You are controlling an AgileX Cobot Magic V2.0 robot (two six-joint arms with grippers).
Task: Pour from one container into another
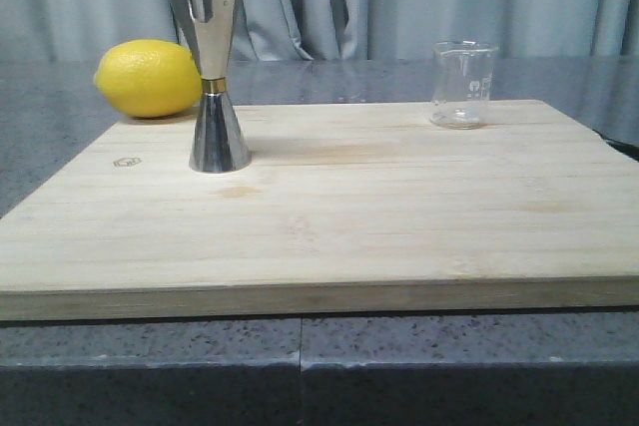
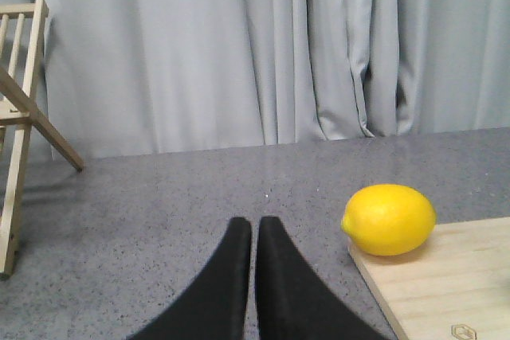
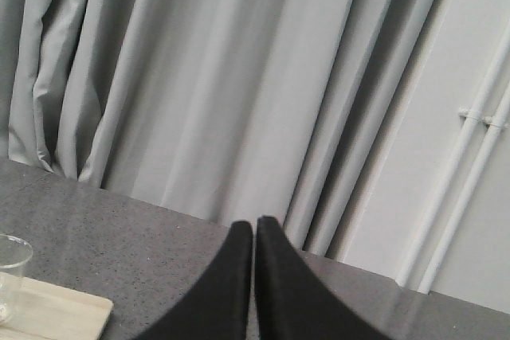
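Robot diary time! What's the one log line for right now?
stage: not started | left gripper: shut, empty | right gripper: shut, empty | beaker: upright on board | jigger: upright, apart

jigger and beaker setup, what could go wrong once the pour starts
The jigger is tall on a small base, so a nudge could tip it toward the lemon close beside it. The beaker stands far across the board, a long carry. Its clear glass could slip in a gripper.
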